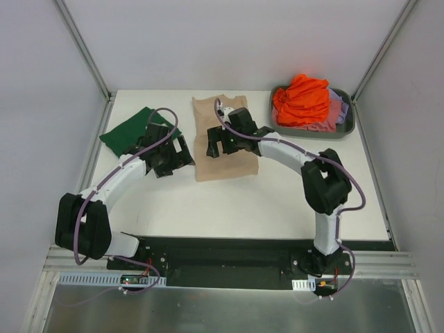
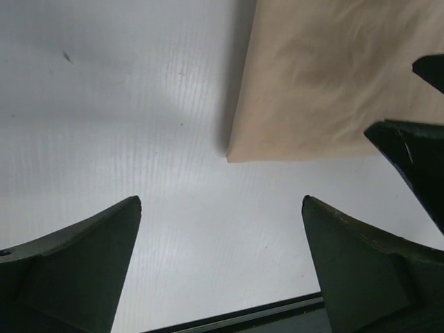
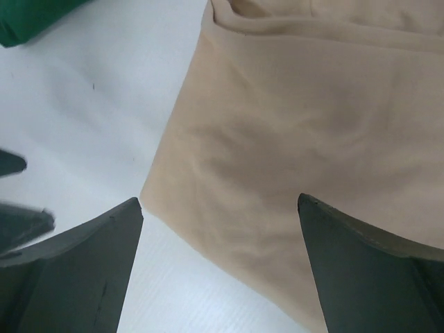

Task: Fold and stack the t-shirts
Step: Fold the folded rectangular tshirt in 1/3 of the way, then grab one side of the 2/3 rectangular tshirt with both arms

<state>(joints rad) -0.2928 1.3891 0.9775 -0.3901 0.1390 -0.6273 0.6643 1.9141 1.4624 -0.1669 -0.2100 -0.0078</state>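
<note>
A beige t-shirt (image 1: 229,165) lies flat as a long rectangle at the table's back centre, collar away from me. A dark green t-shirt (image 1: 125,135) lies folded at the back left. My left gripper (image 1: 184,150) is open and empty just left of the beige shirt; in the left wrist view (image 2: 220,201) it is over bare table, with the shirt's near left corner (image 2: 333,83) ahead. My right gripper (image 1: 212,145) is open and empty over the beige shirt's left edge (image 3: 298,132). The green shirt (image 3: 28,17) shows at the top left of the right wrist view.
A grey tub (image 1: 348,125) at the back right holds a crumpled orange t-shirt (image 1: 302,100) on top of pink (image 1: 322,126) and lavender (image 1: 340,107) ones. White walls and metal frame posts close in the table. The two grippers are close together.
</note>
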